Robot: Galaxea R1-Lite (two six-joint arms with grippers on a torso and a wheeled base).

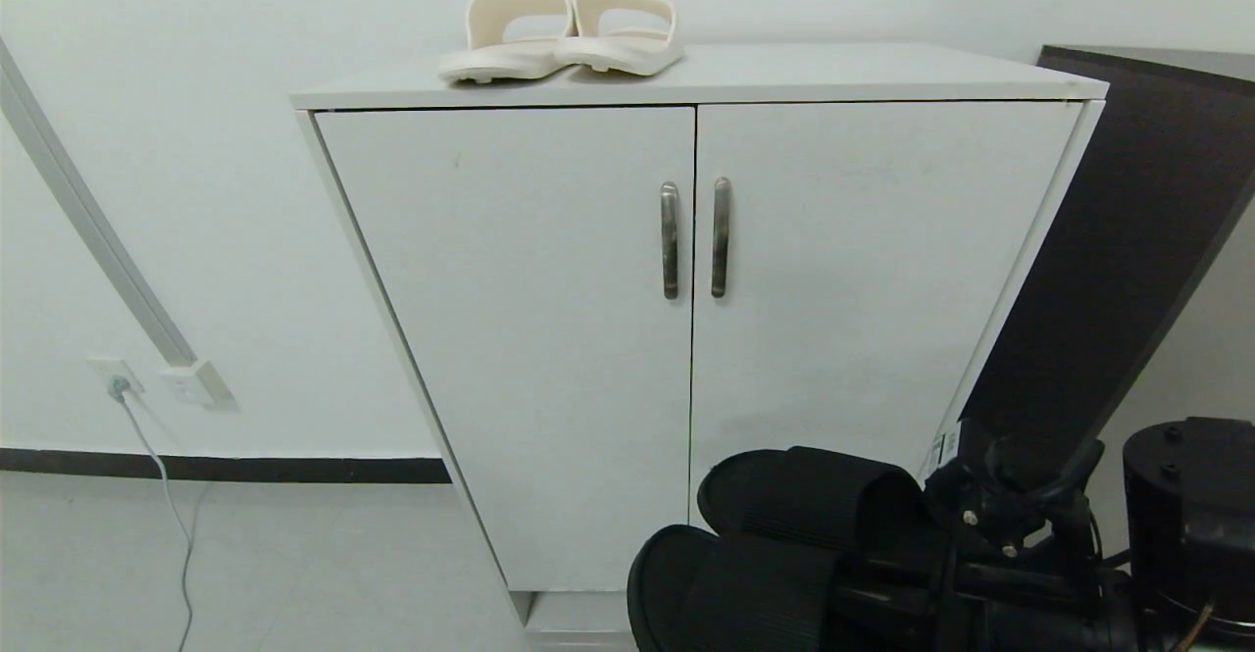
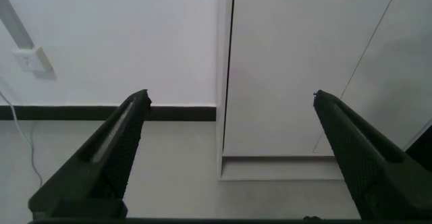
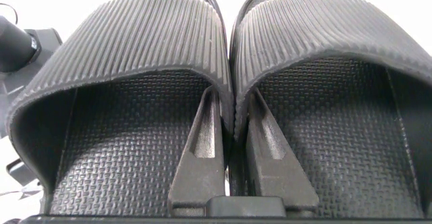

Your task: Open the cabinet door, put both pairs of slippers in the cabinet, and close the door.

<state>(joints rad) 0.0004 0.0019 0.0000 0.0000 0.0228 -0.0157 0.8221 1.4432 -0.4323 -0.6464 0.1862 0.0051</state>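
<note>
Two doors, the left door (image 1: 510, 338) and the right door (image 1: 863, 319), stand shut on the cabinet (image 1: 706, 78), so opening looks to be the step in hand, and it turns on the handles. The left handle (image 1: 670, 240) and right handle (image 1: 721, 237) sit side by side at the middle seam, in the upper half of the doors. Each is a slim bar with its long axis upright. The right gripper (image 3: 232, 102) is taken: its fingers are drawn narrow, one inside each of the black slippers (image 1: 784, 544), pinching the two inner strap walls together. It holds the pair low before the foot of the right door, toes away from it. The left gripper (image 2: 229, 96) is spread wide and holds nothing. It faces the cabinet's lower left corner and the floor (image 2: 169, 150), so the handles lie above it and toward the robot's right. The left arm is the free one and likely the one to pull. It would need to rise and close across a bar from side to side, since the bars run up and down. The cream slippers (image 1: 564, 39) rest on the cabinet top above the left door, touching each other.
</note>
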